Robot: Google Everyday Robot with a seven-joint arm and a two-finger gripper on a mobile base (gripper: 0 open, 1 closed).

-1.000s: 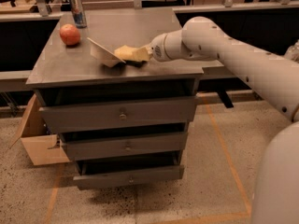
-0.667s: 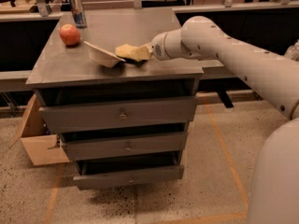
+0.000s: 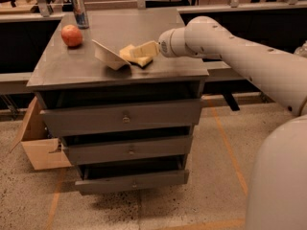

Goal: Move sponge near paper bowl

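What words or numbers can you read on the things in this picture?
No text can be read here.
On the can: coloured print, too blurred to read.
On the sponge, bowl, apple and drawers: no writing shows.
On the tool, at the sponge beside the bowl: no label shows.

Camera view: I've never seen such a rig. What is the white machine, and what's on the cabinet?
The white machine is a mobile robot's single arm, reaching in from the right. One camera looks down on a grey drawer cabinet. The arm's gripper sits at the pale yellow sponge, which lies right beside a tilted paper bowl. The gripper is open, not gripping the sponge. A red apple and a drink can stand farther back on the left.
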